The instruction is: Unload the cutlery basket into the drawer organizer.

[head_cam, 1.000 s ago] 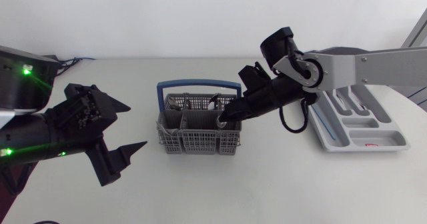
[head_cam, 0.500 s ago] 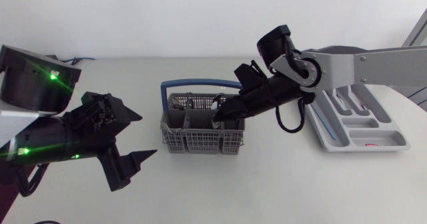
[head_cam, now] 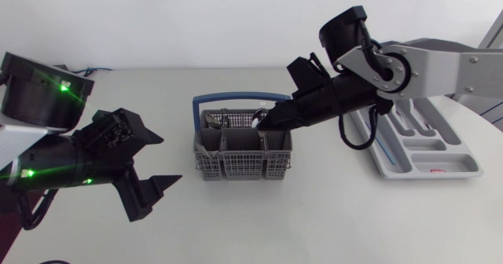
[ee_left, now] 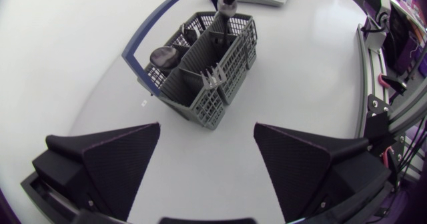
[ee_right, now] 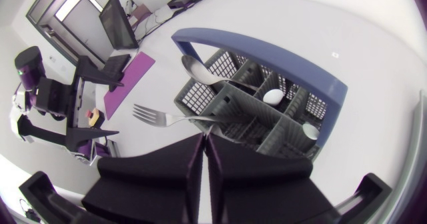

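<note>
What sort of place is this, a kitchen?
Probably a robot test bench, not a kitchen: a white table carries a grey plastic cutlery basket with a blue handle and a light grey plastic drawer organizer, and the right arm's black gripper holds a silver metal spoon.

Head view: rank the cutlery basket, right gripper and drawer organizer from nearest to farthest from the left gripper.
From the left gripper:
1. The cutlery basket, just to its right, mid-table.
2. The right gripper, over the basket's back right corner, shut on a spoon.
3. The drawer organizer, at the table's far right.
</note>
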Controlling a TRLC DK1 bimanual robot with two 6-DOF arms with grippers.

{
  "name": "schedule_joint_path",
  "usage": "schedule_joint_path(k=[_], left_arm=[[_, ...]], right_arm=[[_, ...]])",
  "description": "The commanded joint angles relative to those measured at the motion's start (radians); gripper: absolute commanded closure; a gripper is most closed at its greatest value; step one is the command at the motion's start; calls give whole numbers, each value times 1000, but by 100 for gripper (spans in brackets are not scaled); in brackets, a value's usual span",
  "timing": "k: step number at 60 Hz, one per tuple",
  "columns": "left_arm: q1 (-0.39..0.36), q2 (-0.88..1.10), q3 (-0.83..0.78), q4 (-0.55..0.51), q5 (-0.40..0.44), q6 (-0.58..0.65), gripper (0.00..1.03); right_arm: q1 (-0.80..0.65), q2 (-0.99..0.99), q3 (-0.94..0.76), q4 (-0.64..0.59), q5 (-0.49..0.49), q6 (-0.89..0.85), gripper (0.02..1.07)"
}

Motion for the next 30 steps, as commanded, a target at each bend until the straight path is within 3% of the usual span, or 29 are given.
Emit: schedule_joint_path(k=[1, 30], left_arm=[[9, -4, 24, -12, 10, -16, 6], [11, -13, 29, -18, 12, -16, 6]], right_arm=[[-7, -51, -34, -26, 8, -3, 101], [-99, -200, -46, -124, -103, -3, 101]])
